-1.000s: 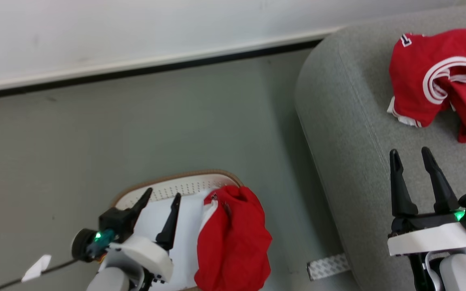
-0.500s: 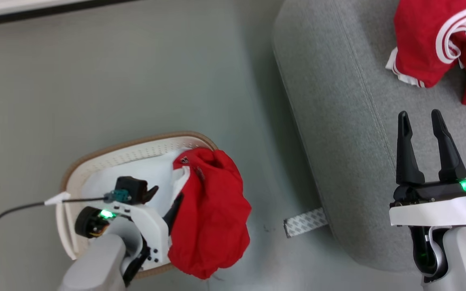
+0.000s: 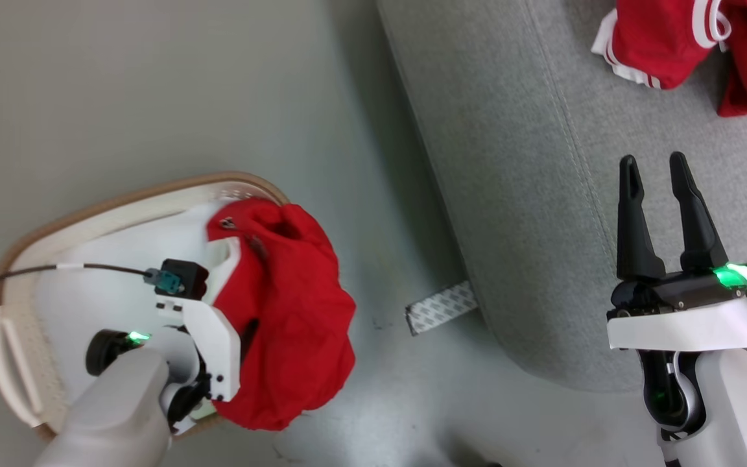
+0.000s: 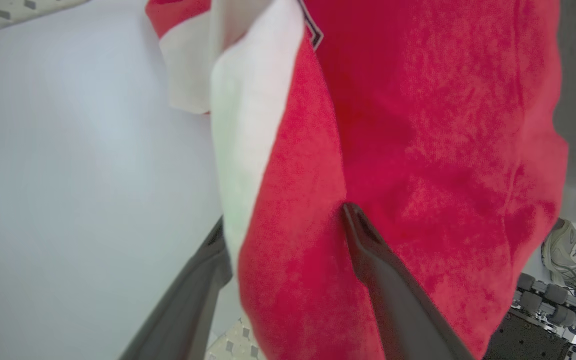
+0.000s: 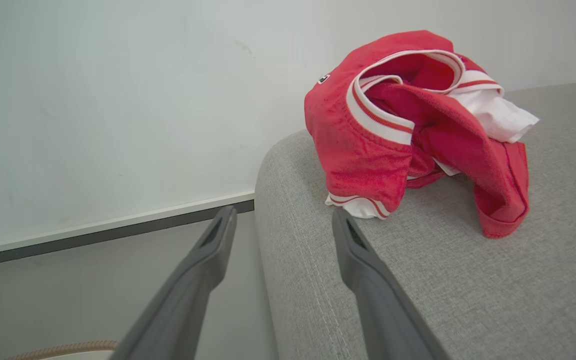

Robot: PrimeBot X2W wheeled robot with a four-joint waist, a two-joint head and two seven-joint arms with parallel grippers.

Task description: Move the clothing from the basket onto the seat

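- L gripper [image 4: 284,217], what's it doing?
- Jaws wide apart, down in the basket [image 3: 114,202], straddling a fold of the red shorts [image 3: 289,311]. One finger [image 4: 383,270] lies in front of the cloth, the other's partly hidden behind the white panel. Not pinched on it.
- Where are the shorts exactly?
- Bunched at the basket's seat-side end. Part is on the pale liner [image 3: 107,272], the rest hangs out over the tan rim twd the floor [image 3: 153,97].
- R gripper [image 3: 652,159]?
- Fingers apart too, nothing btwn them. It hovers over the grey seat [image 3: 529,162], nr the rounded edge.
- Jersey [image 3: 659,39]?
- Crumpled on the seat w/ red-white striped trim showing. It's well beyond the R fingertips, no contact.
- Anything else?
- Strip of patterned tape [image 3: 441,307] on the floor btwn basket & seat, one end at the seat's base.
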